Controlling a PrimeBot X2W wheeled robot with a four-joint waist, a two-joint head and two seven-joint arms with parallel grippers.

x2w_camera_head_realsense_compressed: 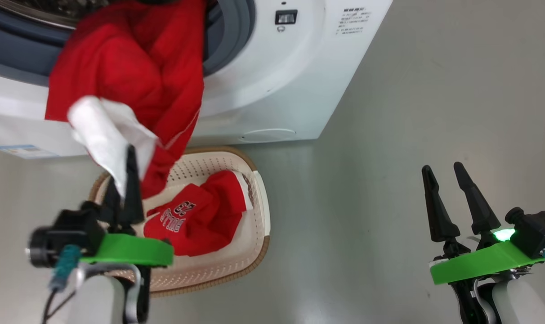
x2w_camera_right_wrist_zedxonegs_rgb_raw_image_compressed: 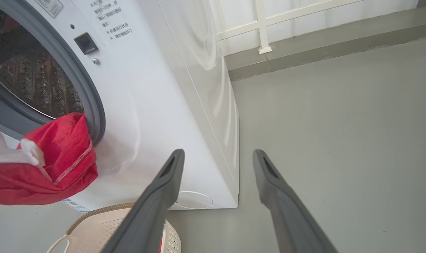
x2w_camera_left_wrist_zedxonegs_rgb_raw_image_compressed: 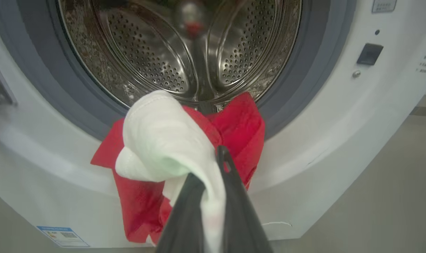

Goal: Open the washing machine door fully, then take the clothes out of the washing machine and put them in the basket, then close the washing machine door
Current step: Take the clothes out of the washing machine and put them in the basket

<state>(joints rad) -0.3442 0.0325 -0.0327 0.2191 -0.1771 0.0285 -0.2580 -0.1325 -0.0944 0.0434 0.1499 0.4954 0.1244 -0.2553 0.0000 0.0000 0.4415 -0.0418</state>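
The white washing machine (x2w_camera_head_realsense_compressed: 272,81) has its mouth uncovered; the washing machine door is out of view. A red garment (x2w_camera_head_realsense_compressed: 133,67) with a white part (x2w_camera_head_realsense_compressed: 106,130) hangs out of the steel drum (x2w_camera_left_wrist_zedxonegs_rgb_raw_image_compressed: 146,52) over the grey gasket. My left gripper (x2w_camera_head_realsense_compressed: 126,162) is shut on that white part (x2w_camera_left_wrist_zedxonegs_rgb_raw_image_compressed: 163,140), above the basket (x2w_camera_head_realsense_compressed: 264,202). In the basket lies a red jersey (x2w_camera_head_realsense_compressed: 200,220) lettered "BULLS 23". My right gripper (x2w_camera_head_realsense_compressed: 443,168) hangs open and holds nothing, off to the right over the floor. Its two fingers (x2w_camera_right_wrist_zedxonegs_rgb_raw_image_compressed: 170,175) point past the machine's corner (x2w_camera_right_wrist_zedxonegs_rgb_raw_image_compressed: 234,158).
Grey floor (x2w_camera_head_realsense_compressed: 389,202) spreads to the right of the machine and basket. A low ledge and white-framed wall (x2w_camera_right_wrist_zedxonegs_rgb_raw_image_compressed: 262,24) run behind the machine's side. A blue label (x2w_camera_head_realsense_compressed: 20,150) and a round cap (x2w_camera_head_realsense_compressed: 268,135) sit low on the machine's front.
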